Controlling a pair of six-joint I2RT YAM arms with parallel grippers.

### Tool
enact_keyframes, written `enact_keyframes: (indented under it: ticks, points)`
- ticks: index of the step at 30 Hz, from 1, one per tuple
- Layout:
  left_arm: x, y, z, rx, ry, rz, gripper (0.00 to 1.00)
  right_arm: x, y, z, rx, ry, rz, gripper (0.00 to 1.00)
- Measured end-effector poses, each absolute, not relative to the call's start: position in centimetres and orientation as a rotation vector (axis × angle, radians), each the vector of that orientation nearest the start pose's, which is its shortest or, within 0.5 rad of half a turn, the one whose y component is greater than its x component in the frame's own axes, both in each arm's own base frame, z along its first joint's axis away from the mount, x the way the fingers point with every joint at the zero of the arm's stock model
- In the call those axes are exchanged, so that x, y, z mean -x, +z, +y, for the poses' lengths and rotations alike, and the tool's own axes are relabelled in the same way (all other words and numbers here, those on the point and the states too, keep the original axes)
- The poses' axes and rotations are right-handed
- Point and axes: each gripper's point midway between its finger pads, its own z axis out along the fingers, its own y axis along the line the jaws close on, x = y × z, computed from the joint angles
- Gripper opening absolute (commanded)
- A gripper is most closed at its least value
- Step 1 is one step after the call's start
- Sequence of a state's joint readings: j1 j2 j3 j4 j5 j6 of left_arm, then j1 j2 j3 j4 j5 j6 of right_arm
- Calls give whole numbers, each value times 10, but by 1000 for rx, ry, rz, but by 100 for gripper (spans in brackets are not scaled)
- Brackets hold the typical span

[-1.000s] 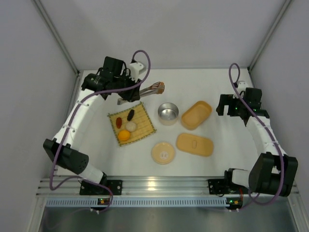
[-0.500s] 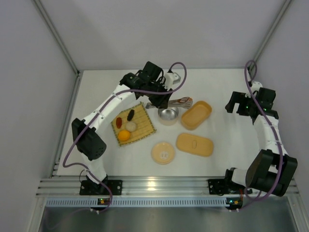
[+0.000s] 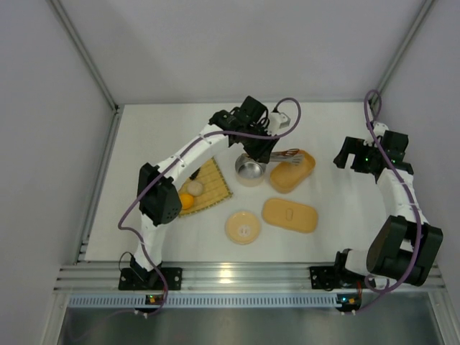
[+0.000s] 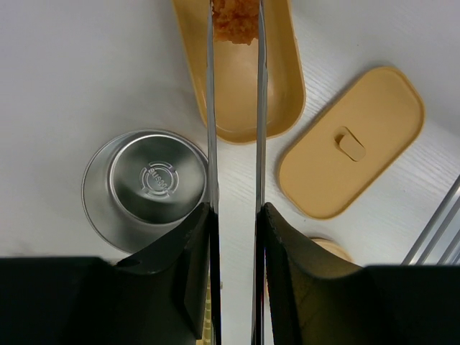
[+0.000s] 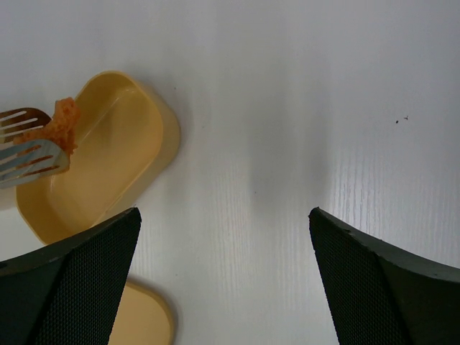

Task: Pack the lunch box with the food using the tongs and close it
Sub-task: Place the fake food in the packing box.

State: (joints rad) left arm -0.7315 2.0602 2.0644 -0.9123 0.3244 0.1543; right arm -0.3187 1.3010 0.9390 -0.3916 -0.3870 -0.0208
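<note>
So there's a white table (image 3: 144, 237) with everything on it. The left arm reaches across to the middle, and its left gripper (image 4: 235, 215) is clamped on the long slim silver-grey metal tongs (image 5: 36, 162). The right gripper (image 5: 224, 223) hangs over bare table to the right, jaws spread wide with nothing in them.

The square woven yellow bamboo mat (image 3: 212, 180) sits left of centre, partly under the left arm. The tan-orange oblong plastic lunch box (image 4: 277, 79) lies open, with its flat matching lid (image 4: 352, 144) just beside it. A round steel cup (image 4: 147, 187) stands next to the box.

The tong tips pinch a crumbly orange-tan food piece (image 4: 235, 18) over one end of the box. Can't tell if it touches the bottom. An orange ball (image 3: 187, 201) and a white ball (image 3: 195, 187) rest on the mat.
</note>
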Motion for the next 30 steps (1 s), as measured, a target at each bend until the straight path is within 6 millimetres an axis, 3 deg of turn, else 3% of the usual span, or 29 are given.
enact_keyframes:
  ticks: [12,30]
  points:
    - [-360,164,-390,-1186,-650,2258,17,-351,143,-46,-155,281,2274,99]
    - [-348,153,-402,-1230,-683,2265,21,-351,140,-45,-155,290,2281,99]
